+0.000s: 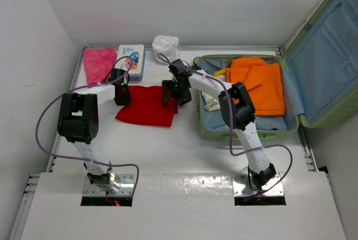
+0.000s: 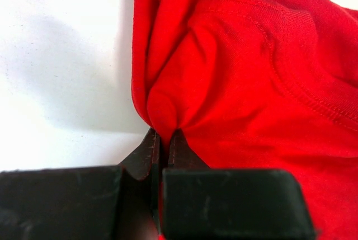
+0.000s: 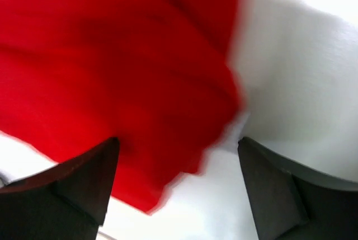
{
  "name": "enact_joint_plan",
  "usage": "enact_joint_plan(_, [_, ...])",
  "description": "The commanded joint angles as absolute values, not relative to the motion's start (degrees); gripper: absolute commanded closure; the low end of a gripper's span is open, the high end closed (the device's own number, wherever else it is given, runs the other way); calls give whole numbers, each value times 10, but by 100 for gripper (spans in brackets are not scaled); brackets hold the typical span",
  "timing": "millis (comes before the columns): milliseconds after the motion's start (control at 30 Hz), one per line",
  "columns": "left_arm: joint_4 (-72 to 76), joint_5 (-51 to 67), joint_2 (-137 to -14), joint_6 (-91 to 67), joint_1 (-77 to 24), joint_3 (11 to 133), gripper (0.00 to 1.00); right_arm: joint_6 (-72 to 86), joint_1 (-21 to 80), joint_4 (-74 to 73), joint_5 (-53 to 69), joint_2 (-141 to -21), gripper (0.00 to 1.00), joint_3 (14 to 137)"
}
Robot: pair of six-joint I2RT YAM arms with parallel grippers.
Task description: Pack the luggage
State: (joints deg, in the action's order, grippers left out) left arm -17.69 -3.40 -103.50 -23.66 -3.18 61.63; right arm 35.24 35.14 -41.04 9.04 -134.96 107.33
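left gripper (image 2: 161, 139) pinches the red T-shirt (image 1: 146, 106) edge, jaws tight. right gripper (image 3: 178, 147) is spread over the opposite edge, holding nothing. luggage (image 1: 246, 135) lies open at frame right. Risk: right misses the hem, so the shirt dangles and snags the luggage rim.

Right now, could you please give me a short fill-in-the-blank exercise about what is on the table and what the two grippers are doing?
The left gripper is shut on the edge of the ___ shirt.
The right gripper stands ___ above that shirt's other edge.
In the luggage lies an ___ garment.
In the top view, the pink cloth lies ___ of the printed box.
Missing words: red; open; orange; left.
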Motion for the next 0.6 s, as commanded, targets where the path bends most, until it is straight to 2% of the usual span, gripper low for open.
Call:
enact_joint_plan(0, [-230, -21, -1036, -245, -32, 594, 100, 380, 377, -386, 126, -1380, 14, 1096])
enact_joint_plan(67, [-230, -21, -1031, -245, -32, 594, 100, 380, 382, -379, 141, -1398, 16, 1093])
enact_joint_plan(200, [-225, -16, -1026, -245, -44, 589, 100, 381, 399, -358, 190, -1418, 36, 1092])
enact_joint_plan(233, [-219, -16, -1020, -245, -51, 583, 100, 379, 400, -350, 210, -1421, 48, 1102])
enact_joint_plan(300, [-214, -16, -1020, -245, -56, 577, 100, 374, 419, -336, 231, -1432, 62, 1113])
enact_joint_plan(333, [-214, -16, -1015, -240, -56, 577, 100, 365, 411, -335, 243, -1433, 86, 1130])
enact_joint_plan(367, [-214, -16, -1015, -240, -61, 571, 100, 353, 411, -335, 242, -1432, 97, 1134])
enact_joint_plan(400, [-214, -8, -1008, -240, -62, 571, 100, 347, 412, -342, 240, -1430, 100, 1137])
enact_joint_plan(533, [-187, 25, -949, -235, -62, 564, 100, 285, 396, -339, 230, -1353, 100, 1089])
enact_joint_plan(567, [-180, 32, -928, -229, -74, 558, 100, 272, 383, -332, 230, -1288, 100, 1074])
